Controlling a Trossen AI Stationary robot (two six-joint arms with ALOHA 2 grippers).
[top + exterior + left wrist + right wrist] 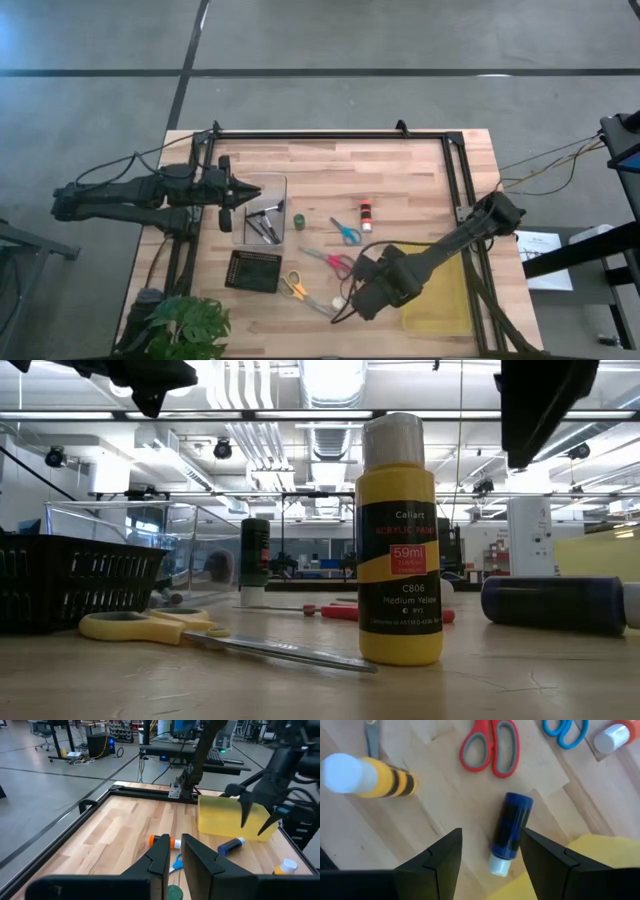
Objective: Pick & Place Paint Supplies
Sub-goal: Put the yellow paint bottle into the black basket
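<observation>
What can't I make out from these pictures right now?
- Clear plastic bin contents: too small in the high view.
- Blue paint bottle lying on its side: cut off by the low view's right edge.
- Red-handled scissors: mostly hidden behind the upright yellow paint bottle.

– How's the light?
– Bright and even, from ceiling strip lights that glare in the low view.
– Anything soft?
– The yellow paint bottle is sharp; the room behind blurs. Shadows on the desk are faint.
</observation>
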